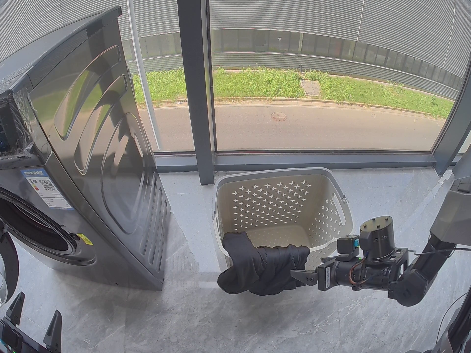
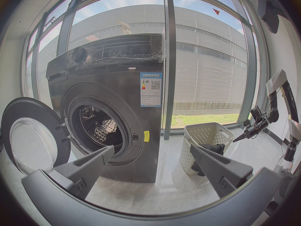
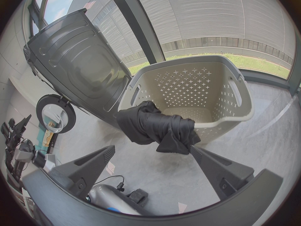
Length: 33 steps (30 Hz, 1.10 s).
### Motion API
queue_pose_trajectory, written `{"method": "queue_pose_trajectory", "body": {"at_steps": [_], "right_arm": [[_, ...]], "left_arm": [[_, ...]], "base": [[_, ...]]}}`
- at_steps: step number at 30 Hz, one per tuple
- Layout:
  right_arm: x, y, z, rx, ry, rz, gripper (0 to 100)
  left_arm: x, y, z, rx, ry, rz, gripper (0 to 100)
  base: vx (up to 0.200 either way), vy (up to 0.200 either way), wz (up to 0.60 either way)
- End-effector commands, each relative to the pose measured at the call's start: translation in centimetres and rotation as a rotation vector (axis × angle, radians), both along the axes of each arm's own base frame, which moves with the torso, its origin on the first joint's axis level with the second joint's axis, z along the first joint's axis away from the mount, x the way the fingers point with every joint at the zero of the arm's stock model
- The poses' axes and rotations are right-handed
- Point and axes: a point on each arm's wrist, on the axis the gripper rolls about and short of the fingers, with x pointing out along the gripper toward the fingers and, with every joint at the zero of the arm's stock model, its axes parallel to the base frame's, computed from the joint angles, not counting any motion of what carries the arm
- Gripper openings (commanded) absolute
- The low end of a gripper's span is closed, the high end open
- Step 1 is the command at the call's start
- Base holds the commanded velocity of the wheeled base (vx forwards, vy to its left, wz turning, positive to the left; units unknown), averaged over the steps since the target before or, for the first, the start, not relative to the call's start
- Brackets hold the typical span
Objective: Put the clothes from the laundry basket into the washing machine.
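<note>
Left gripper (image 1: 38, 307) sits lowest and closest in the head view, raised well above the floor (image 1: 186, 315) in front of the washing machine (image 1: 98, 148). Its two fingers are spread wide with nothing between them. Count for this entry: one washing machine, one laundry basket (image 1: 274, 173), one black garment (image 1: 260, 268), two grippers. The washing machine stands on the robot's left. Its single round door (image 2: 31, 138) is swung fully open to the side, and the drum (image 2: 100, 129) looks bare as far as the left wrist view reaches into it. The basket is cream with star-shaped perforations and a slot handle in its side wall. It stands upright on the floor just beside the machine's side panel, in front of the window (image 1: 319, 74). The part of its bottom that shows is bare. The garment is bunched into a roll and draped over the basket's near rim at the corner closest to the machine. Part of it lies on the inner side of the rim, and most hangs outside toward the floor. Right gripper (image 3: 151, 148) is level with the rim on the near side of the basket, pointing at the garment. Its two fingers are wide apart and clamp nothing. One fingertip (image 3: 200, 156) meets the lower edge of the cloth, and the other stands apart from it over the floor. The garment is carried by the rim, not by either gripper.
</note>
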Motion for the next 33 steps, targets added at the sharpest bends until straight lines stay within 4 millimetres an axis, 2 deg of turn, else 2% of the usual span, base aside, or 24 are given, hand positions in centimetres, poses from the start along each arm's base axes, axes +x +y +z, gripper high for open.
{"method": "queue_pose_trajectory", "body": {"at_steps": [1,5,11,14,20,28,33], "right_arm": [[1.8,1.6,-1.5,-0.029,-0.003,-0.013,100],[3.0,2.1,-2.5,-0.036,0.0,-0.026,100],[5.2,2.7,-2.5,-0.026,-0.045,-0.059,100],[6.1,3.0,-3.2,-0.041,-0.052,-0.074,100],[7.4,2.9,-5.4,-0.066,-0.027,-0.104,100],[8.7,3.5,-6.7,-0.068,-0.032,-0.104,100],[8.9,3.6,-7.6,-0.078,-0.017,-0.107,100]], "left_arm": [[0.0,0.0,-0.5,0.002,0.0,0.004,100],[0.0,0.0,-0.5,0.002,0.0,0.003,100],[0.0,0.0,-0.5,0.008,0.0,-0.002,100],[0.0,0.0,-0.5,0.01,0.001,-0.002,100],[0.0,0.0,-0.5,0.002,0.0,-0.002,100],[0.0,0.0,-0.4,0.004,-0.001,-0.002,100],[0.0,0.0,-0.5,0.002,0.0,-0.002,100]], "base": [[0.0,0.0,0.0],[0.0,0.0,0.0],[0.0,0.0,0.0],[0.0,0.0,0.0],[0.0,0.0,0.0],[0.0,0.0,0.0],[0.0,0.0,0.0]]}}
